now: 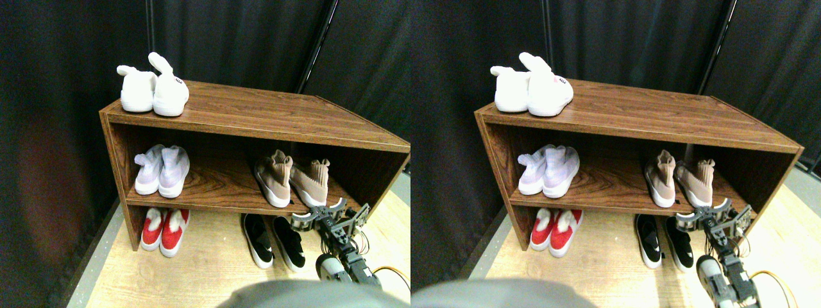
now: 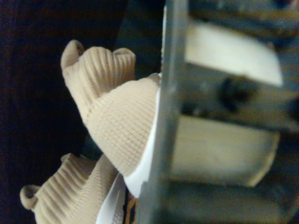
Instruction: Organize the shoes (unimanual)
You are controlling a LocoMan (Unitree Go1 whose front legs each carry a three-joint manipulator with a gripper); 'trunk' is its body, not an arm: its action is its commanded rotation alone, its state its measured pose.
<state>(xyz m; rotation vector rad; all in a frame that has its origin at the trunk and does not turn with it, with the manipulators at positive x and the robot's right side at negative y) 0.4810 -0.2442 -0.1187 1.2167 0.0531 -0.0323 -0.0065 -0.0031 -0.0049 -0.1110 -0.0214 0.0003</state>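
Tan sneakers (image 1: pixel 292 181) sit on the middle shelf (image 1: pixel 218 186), right side; black slip-ons (image 1: pixel 274 240) on the floor below. Right gripper (image 1: pixel 330 215) hovers just before the tan pair — jaw state cannot be told.

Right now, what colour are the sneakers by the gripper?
Tan sneakers with white soles, clearest in the wrist view.
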